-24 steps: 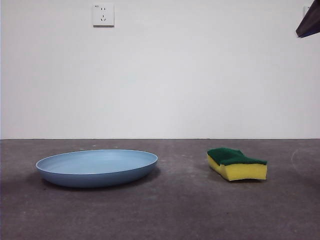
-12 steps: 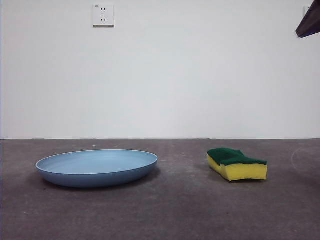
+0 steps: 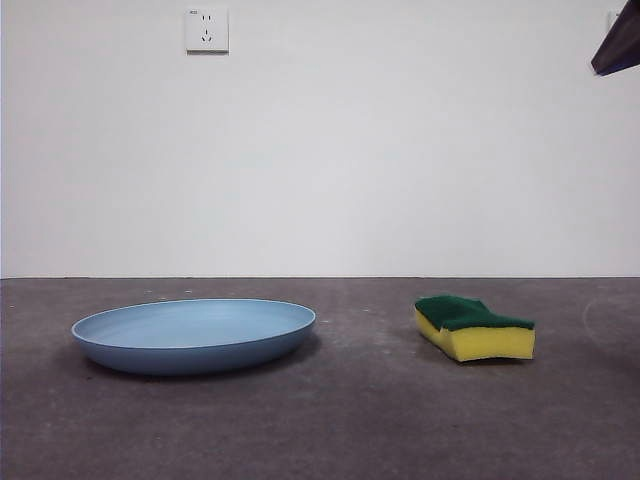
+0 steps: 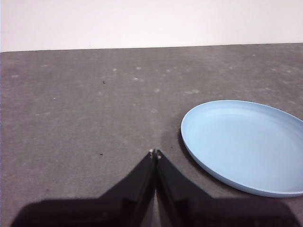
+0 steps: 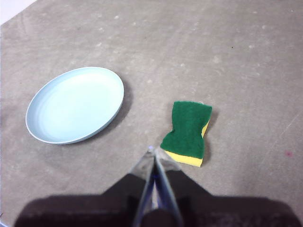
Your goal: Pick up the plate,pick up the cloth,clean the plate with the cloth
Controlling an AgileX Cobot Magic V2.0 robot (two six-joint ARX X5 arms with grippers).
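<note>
The light-blue plate (image 3: pixel 194 335) lies flat on the grey table at the left in the front view. The cloth, a yellow sponge with a green top (image 3: pixel 473 327), rests to its right. My left gripper (image 4: pixel 155 153) is shut and empty, hovering above bare table beside the plate (image 4: pixel 248 144). My right gripper (image 5: pixel 154 150) is shut and empty, high above the table, close to the sponge (image 5: pixel 187 132), with the plate (image 5: pixel 75 104) farther off. In the front view only a black arm tip (image 3: pixel 619 45) shows at the top right corner.
A white wall with a power socket (image 3: pixel 206 30) stands behind the table. The grey tabletop (image 3: pixel 360 420) runs wide between and in front of the plate and sponge.
</note>
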